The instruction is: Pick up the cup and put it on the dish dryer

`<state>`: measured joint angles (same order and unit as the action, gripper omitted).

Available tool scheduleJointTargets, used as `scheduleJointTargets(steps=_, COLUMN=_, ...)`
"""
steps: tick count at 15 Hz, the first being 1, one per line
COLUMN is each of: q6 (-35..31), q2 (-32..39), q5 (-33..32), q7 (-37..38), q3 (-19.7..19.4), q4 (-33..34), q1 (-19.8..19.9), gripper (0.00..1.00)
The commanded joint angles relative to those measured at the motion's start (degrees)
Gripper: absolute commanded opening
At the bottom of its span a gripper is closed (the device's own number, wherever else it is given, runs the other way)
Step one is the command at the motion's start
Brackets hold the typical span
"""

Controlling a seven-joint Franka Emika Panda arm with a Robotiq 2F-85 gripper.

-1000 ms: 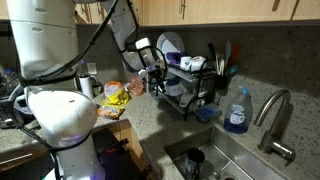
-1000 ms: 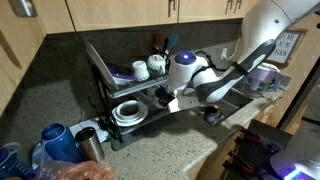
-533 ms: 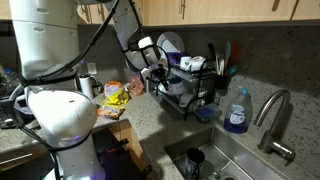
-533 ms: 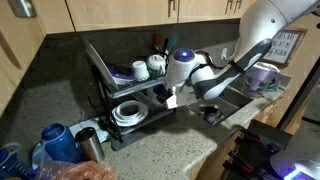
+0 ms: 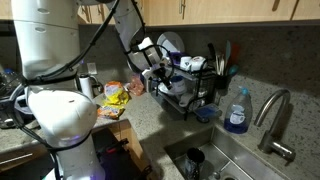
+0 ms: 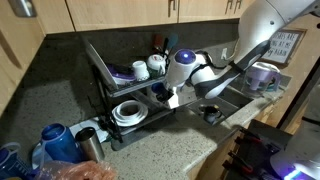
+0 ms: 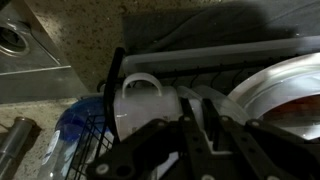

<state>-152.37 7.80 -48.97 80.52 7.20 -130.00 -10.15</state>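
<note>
The white robot arm (image 5: 50,60) fills the near side of an exterior view and reaches across the speckled stone counter (image 6: 170,150) to the dish dryer (image 5: 195,92). The dryer is a black wire rack with 2 tiers, standing on the counter beside the steel sink (image 5: 235,165). In both exterior views the arm's last links end at the open end of the rack, about level with the gap between the tiers.

White plates (image 5: 170,44) stand upright on the upper tier. A stack of white bowls (image 6: 127,110) sits on the lower tier, in an exterior view. A blue soap bottle (image 5: 236,112) stands on the counter between the rack and the curved faucet (image 5: 272,108).

The cup (image 7: 140,108) is white with a loop handle. In the wrist view it lies inside the rack's wire frame (image 7: 200,72), just ahead of the gripper, with a large white plate (image 7: 275,85) to one side and a corner of the sink (image 7: 40,60) showing beyond the rack. I cannot tell whether the cup rests on the wires or hangs free.

The gripper (image 7: 203,130) is dark and comes in from the bottom of the wrist view. Its 2 fingers (image 7: 170,140) look set fairly close together at the cup's side, touching or nearly so. The picture is too dim to say whether they clamp the cup wall or stand slack. In the exterior views the gripper (image 5: 160,78) (image 6: 172,97) is too small to settle it.
</note>
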Motion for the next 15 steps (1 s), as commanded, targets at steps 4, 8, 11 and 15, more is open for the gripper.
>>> scheduleJointTargets(steps=4, q6=-3.6, q2=3.4, q5=-14.5, q7=6.7, q3=-2.4, q4=2.2, q1=-0.2, gripper=0.04)
scheduleJointTargets(steps=8, q6=-6.4, q2=5.3, q5=-21.5, q7=12.5, q3=-3.3, q4=2.9, q1=0.0, gripper=0.04)
scheduleJointTargets(steps=11, q6=-10.2, q2=6.8, q5=-27.2, q7=18.4, q3=-4.4, q4=4.0, q1=0.1, gripper=0.04)
scheduleJointTargets(steps=15, q6=-13.2, q2=9.0, q5=-33.2, q7=24.1, q3=-5.8, q4=6.8, q1=0.0, gripper=0.04)
